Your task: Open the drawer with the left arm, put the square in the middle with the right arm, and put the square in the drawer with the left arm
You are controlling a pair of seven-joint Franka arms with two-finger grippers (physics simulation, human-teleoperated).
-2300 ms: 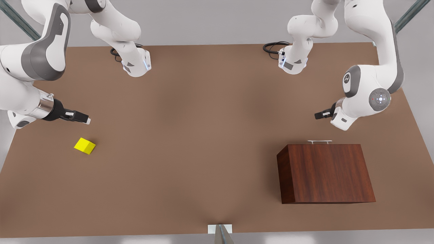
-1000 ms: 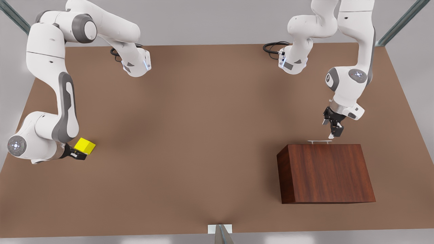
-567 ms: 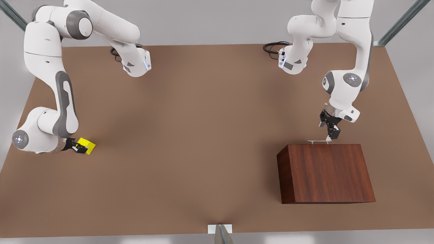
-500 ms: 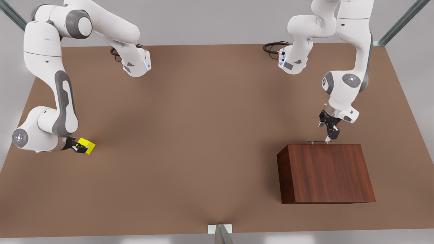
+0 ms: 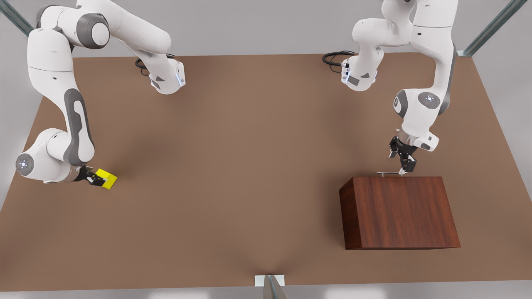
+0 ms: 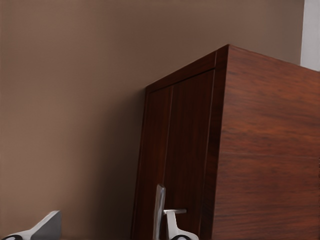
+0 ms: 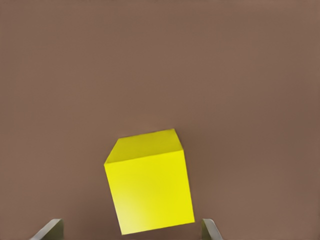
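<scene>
The square (image 5: 108,179) (image 7: 150,185), a small yellow cube, rests on the table at the front view's left. My right gripper (image 5: 99,180) (image 7: 129,232) stands open around it, one fingertip (image 7: 49,229) on each side with gaps. At the front view's right sits the wooden box (image 5: 399,211) (image 6: 265,150), its drawer (image 6: 180,160) pushed in. My left gripper (image 5: 398,162) (image 6: 112,231) is low at the far face, open, and the silver handle (image 5: 390,173) (image 6: 159,210) stands between its fingers, close to one fingertip (image 6: 176,233).
The brown tabletop (image 5: 249,166) stretches bare between cube and box. Both arm bases (image 5: 166,81) (image 5: 359,77) stand at the far edge with cables. A small white bracket (image 5: 269,280) sits at the near edge.
Over the last second my right gripper drew back slightly from the cube and my left gripper dropped toward the handle. Cube and box have not moved.
</scene>
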